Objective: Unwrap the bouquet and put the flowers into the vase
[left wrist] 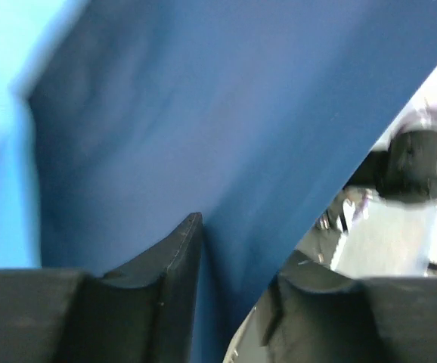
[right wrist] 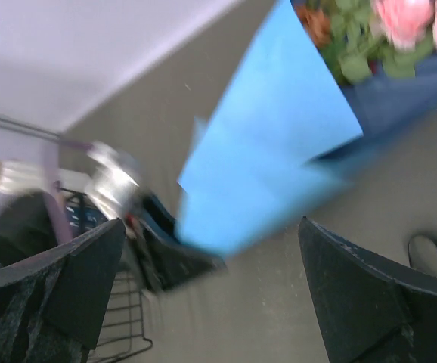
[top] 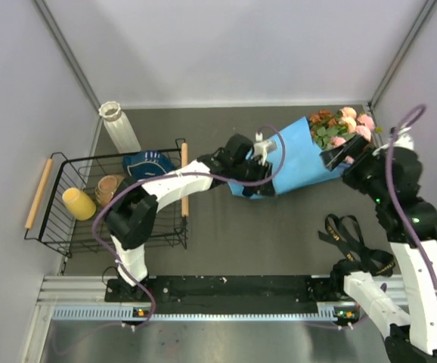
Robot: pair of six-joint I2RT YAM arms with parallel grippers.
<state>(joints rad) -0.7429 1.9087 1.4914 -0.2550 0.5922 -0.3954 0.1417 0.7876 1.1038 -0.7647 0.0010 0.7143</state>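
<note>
Bouquet point(top: 298, 159): lies on the bench point(top: 264, 234) right of centre, its blue paper wrap running from a narrow end near the middle out to the far right corner.
Flowers point(top: 347, 125): pink, peach and rust-orange heads with green leaves, showing out of the wide end of the wrap; stems hidden inside the paper.
Left claw point(top: 260, 175): at the narrow end of the bouquet; the wrist view shows blue paper loose between its two parting fingers point(left wrist: 177, 265).
Right claw point(top: 339, 157): at the flower end, well above the paper, fingers spread wide with nothing between them.
Vase point(top: 120, 127): stands upright at the far left, behind the wire basket point(top: 82, 159), well apart from the bouquet.
Basket contents: yellow cup point(top: 79, 203), brown bowl point(top: 109, 187) and a dark blue item that I cannot identify.
Black ribbon point(top: 348, 236): loose loops on the bench near the right arm, apart from the wrap.
</note>
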